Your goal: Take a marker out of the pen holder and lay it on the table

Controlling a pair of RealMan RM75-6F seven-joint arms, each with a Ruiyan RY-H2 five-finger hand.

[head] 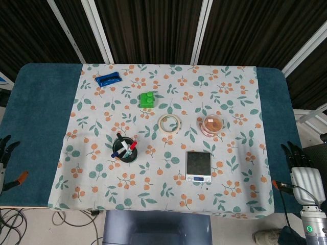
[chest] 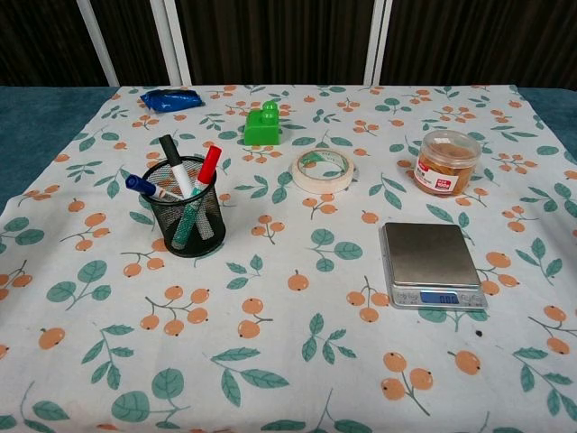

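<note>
Floral tablecloth [chest: 297, 361], markers [chest: 185, 185] upright in holder [chest: 187, 225]

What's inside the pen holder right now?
The pen holder holds markers standing tilted: a red-capped one, a black-capped one and a blue-capped one. The mesh obscures their lower ends, so the exact count is unclear.

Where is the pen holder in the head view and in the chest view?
Head view: pen holder sits left of centre, on the floral cloth.
Chest view: pen holder stands at the left, at mid-height.
Shared landmark: the tape roll lies to its right and farther from the robot in both.
</note>
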